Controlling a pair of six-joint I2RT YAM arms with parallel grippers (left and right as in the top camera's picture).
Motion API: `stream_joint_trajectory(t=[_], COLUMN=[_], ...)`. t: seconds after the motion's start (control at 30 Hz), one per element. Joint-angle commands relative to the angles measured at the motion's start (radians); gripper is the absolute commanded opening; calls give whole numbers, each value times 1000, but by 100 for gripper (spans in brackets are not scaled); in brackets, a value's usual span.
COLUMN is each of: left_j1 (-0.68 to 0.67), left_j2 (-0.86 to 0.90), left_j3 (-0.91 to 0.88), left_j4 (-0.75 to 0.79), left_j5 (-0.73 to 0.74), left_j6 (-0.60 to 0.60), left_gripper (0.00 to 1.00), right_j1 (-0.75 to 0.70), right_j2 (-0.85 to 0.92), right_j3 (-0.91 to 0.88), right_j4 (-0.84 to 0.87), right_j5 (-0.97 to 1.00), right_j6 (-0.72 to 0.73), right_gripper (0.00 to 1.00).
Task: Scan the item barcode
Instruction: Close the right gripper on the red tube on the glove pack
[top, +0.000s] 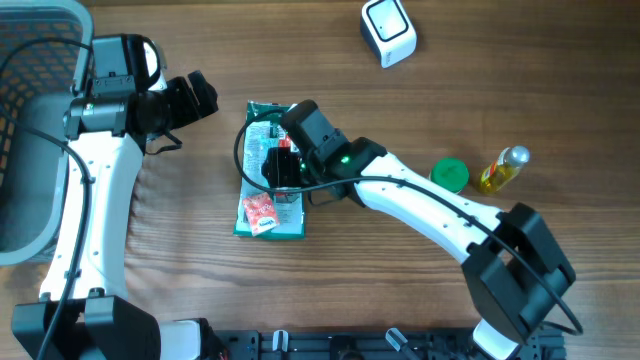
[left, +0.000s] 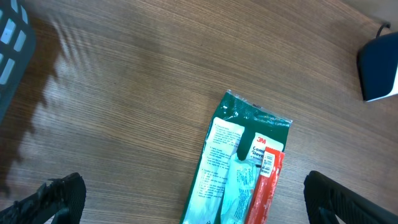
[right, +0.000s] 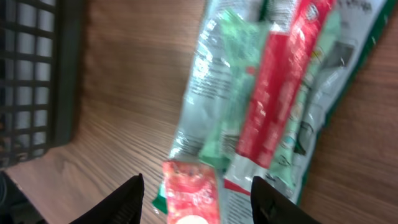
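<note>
The green packet lies flat near the middle of the table. Our right gripper hangs directly over it, fingers about half apart and closed on nothing; the tips do not touch it. Our left gripper, just left of the packet, is spread wide and holds nothing. The white scanner sits well apart.

Brown wood-grain tabletop, fine horizontal grain, soft even light, faint shadows
</note>
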Motion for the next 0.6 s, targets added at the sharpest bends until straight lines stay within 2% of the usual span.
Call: stream_joint_trajectory(t=[0.0, 0.27, 0.57], left_j1=[4, 4, 4], left_j2=[-3, -3, -3], left_j3=[12, 12, 12], left_j4=[2, 2, 2], left_j5=[11, 11, 11], left_j6=[21, 21, 21], left_gripper=[100, 100, 100], right_j1=[1, 1, 2], right_j2=[58, 98, 125], right_j3=[-1, -1, -1], right_j4=[-12, -8, -11], right_j5=[29, 29, -6], right_j6=[45, 45, 58], right_gripper=[55, 53, 46])
